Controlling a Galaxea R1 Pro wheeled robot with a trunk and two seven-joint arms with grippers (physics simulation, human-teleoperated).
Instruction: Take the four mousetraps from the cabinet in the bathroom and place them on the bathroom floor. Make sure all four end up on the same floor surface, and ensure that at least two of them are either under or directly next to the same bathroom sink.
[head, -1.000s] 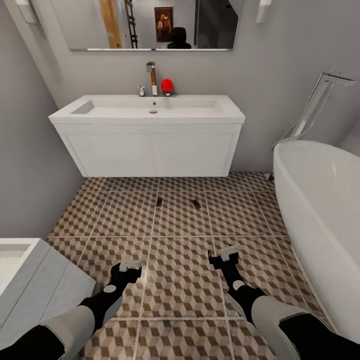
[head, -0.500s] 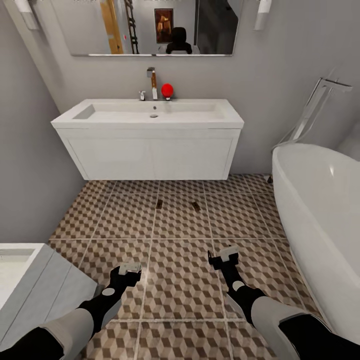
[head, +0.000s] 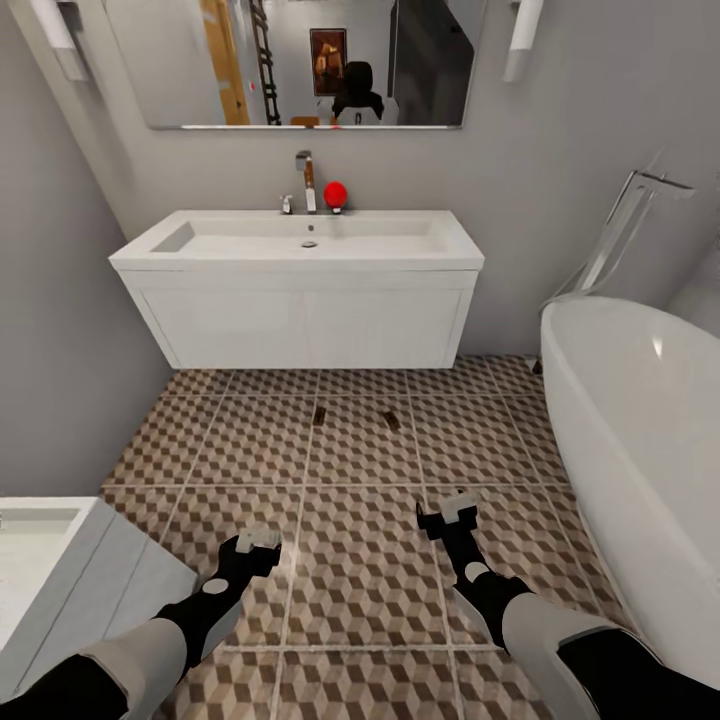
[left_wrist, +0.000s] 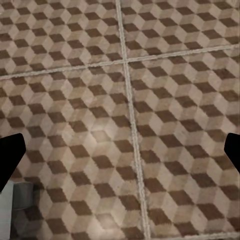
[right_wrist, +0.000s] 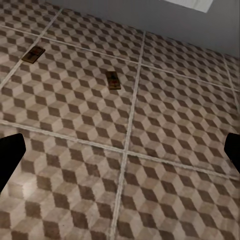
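Mousetraps: two lie flat on the bathroom floor (head: 360, 570), on the tile row just in front of the sink (head: 300, 290). Left mousetrap (head: 319, 415) sits close to a grout line, long axis pointing roughly toward the sink. Right mousetrap (head: 392, 421) lies a short way beside it on the same tile, slightly skewed. The two are apart, not touching, and neither is under the basin block; both rest just in front of its lower edge. In the right wrist view the same pair shows as small brown boards, one near the middle (right_wrist: 113, 80) and one toward the edge (right_wrist: 33, 54), each with dark wire on top.

Sink: white, wall-hung, with chrome tap (head: 304, 180) and red ball (head: 335, 194) at the back rim. A mirror (head: 300, 60) hangs above it. White bathtub (head: 640, 450) stands at the robot's right; a white drawer unit (head: 60, 570) shows at its near left.

Left tool (head: 258, 541): low over the tiles, fingers spread wide, nothing between them. In the left wrist view the dark fingertips (left_wrist: 10, 160) sit at opposite edges with patterned floor between.

Right tool (head: 448, 510): also low over the floor, well short of the traps, fingers wide apart and empty; its fingertips (right_wrist: 9, 157) frame bare tile.
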